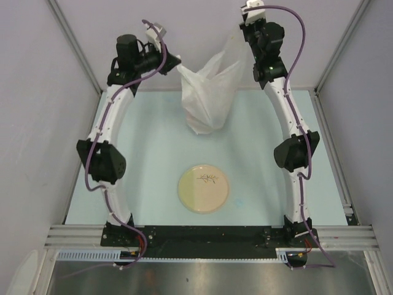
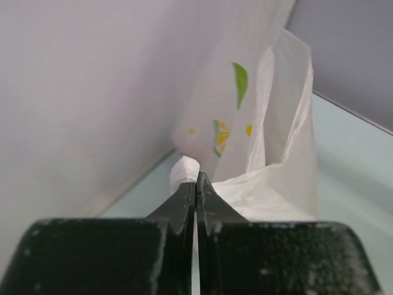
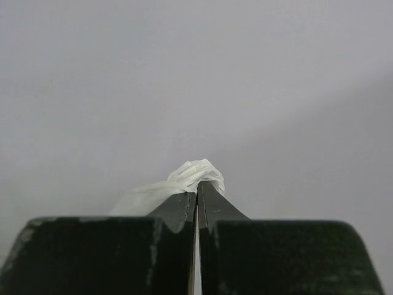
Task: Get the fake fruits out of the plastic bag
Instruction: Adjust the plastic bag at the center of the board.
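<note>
The plastic bag (image 1: 209, 92) hangs at the back of the table, white and crinkly, and its lower end is clear of the surface. My left gripper (image 1: 177, 64) is shut on the bag's left edge. In the left wrist view its tips (image 2: 196, 178) pinch white film, with the bag (image 2: 276, 153) and its lemon and leaf prints beyond. My right gripper (image 1: 243, 40) is higher and is shut on the bag's upper right part. The right wrist view shows a bunched bit of the bag (image 3: 195, 172) at its tips (image 3: 197, 185). No fake fruits show in any view.
A round beige plate (image 1: 204, 188) with a dark twig-like mark lies on the pale blue table, near the middle front. Grey walls close in the back and both sides. The arm bases stand at the near edge.
</note>
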`<state>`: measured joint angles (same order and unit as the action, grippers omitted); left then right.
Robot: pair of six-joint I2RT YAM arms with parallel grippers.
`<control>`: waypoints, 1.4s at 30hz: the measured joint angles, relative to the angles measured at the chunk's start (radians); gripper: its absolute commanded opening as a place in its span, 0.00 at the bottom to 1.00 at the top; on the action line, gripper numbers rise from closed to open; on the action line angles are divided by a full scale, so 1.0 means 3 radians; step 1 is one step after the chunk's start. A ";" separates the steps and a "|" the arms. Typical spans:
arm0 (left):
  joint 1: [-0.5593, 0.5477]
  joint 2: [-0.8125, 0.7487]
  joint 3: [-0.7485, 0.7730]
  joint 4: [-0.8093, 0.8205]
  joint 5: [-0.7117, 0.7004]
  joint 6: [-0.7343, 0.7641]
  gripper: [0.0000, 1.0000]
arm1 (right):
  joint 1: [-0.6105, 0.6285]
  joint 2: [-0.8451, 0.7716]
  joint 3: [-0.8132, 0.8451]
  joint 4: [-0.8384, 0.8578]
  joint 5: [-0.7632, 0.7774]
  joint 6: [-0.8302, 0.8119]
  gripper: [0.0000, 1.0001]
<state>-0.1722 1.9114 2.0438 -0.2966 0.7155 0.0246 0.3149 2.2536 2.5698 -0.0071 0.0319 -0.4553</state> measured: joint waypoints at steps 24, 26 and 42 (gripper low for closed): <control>-0.0456 -0.1306 -0.2641 -0.0126 0.0336 0.0467 0.00 | -0.0287 -0.2696 -0.4462 -0.0636 0.0343 0.0958 0.66; -0.0456 -0.1525 -0.2841 -0.0084 0.0324 0.0412 0.01 | -0.0245 -0.2808 -0.4470 -0.0907 0.0237 0.0988 0.80; -0.0460 -0.1977 -0.2987 0.0195 0.0360 0.0046 0.00 | 0.0837 -0.2420 -0.3975 -0.1127 -0.0443 0.0960 0.22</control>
<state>-0.3103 1.3182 1.1477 -0.2382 0.8234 0.0383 0.5659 1.5276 1.3773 -0.3450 -0.1009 -0.1673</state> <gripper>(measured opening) 0.006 0.279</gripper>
